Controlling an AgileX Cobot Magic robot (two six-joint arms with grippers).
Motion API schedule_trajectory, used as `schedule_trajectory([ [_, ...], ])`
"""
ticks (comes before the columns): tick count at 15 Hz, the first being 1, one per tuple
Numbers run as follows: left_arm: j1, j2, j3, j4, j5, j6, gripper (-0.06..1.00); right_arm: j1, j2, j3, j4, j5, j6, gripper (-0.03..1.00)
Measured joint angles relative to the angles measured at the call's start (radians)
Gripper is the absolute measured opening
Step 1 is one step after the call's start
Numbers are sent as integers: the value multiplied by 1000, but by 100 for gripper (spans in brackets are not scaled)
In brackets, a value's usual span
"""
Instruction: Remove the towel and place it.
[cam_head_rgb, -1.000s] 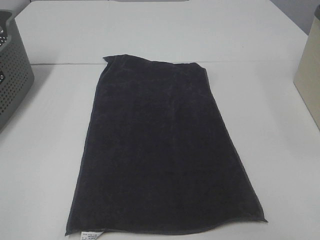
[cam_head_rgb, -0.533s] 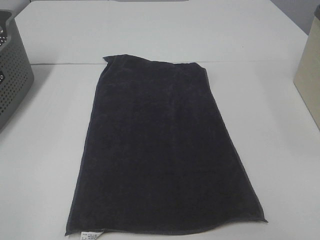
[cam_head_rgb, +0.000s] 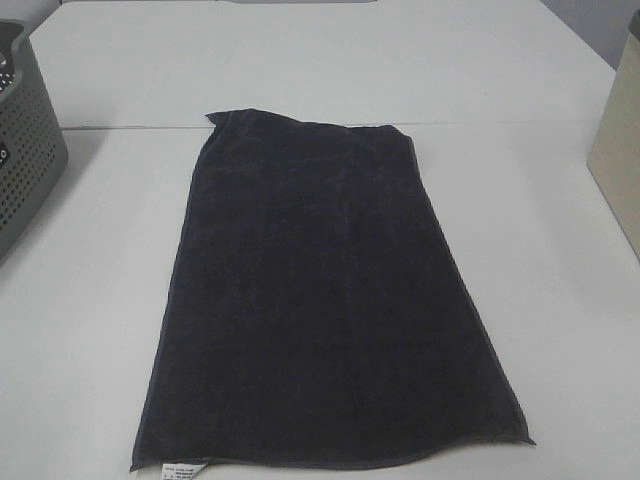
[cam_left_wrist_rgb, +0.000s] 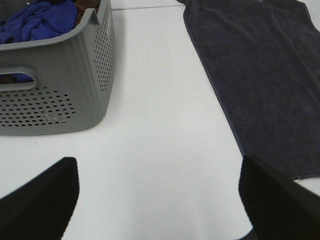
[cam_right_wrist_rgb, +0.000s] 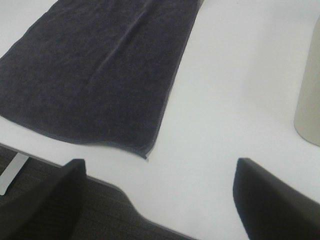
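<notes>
The dark navy towel lies flat and spread out on the white table, long side running from near to far, with a small white label at its near left corner. It also shows in the left wrist view and the right wrist view. My left gripper is open and empty above bare table, between the basket and the towel's left edge. My right gripper is open and empty over the table's near edge, beside the towel's near right corner. Neither gripper shows in the exterior view.
A grey perforated basket stands at the left edge of the table; the left wrist view shows it holding blue cloth. A beige container stands at the right edge, also in the right wrist view.
</notes>
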Motion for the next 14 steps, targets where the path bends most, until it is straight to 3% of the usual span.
schedule_trajectory([
  [5,90,0,0,-6,-2,0,81,-47,0,0,10,0,0,77],
  [14,90,0,0,-6,-2,0,81,-67,0,0,21,0,0,77],
])
